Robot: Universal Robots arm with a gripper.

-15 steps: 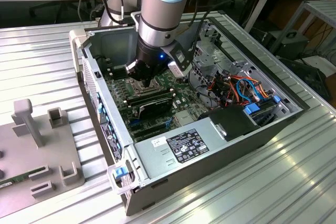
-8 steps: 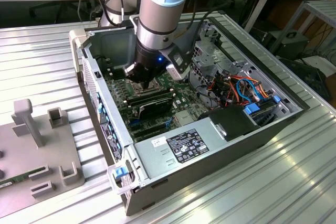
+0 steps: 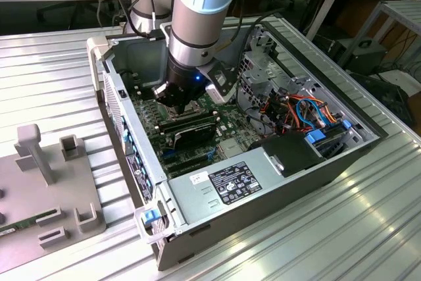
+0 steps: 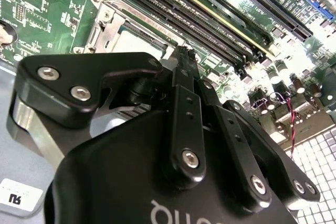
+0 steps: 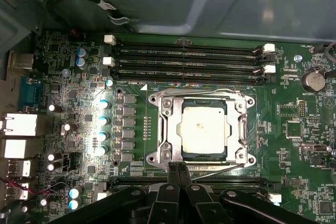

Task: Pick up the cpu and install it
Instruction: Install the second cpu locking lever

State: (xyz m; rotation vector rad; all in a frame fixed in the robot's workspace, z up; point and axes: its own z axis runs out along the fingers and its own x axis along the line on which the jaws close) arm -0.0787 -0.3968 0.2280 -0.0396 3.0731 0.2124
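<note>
The arm reaches steeply down into the open computer case point(image 3: 276, 182), its tool point(image 5: 177, 167) closed and empty just beside the socket point(image 5: 164, 129). The cpu point(image 5: 202, 129) sits in that socket.

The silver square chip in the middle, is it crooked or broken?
No. In the first wrist view the cpu lies flat and square inside its metal socket frame, no crack showing. The gripper sits beside it with fingers together, holding nothing.

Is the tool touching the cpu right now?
Apart. In the first wrist view the tool ends at the socket frame's edge, with the cpu lying bare inside the socket.
</note>
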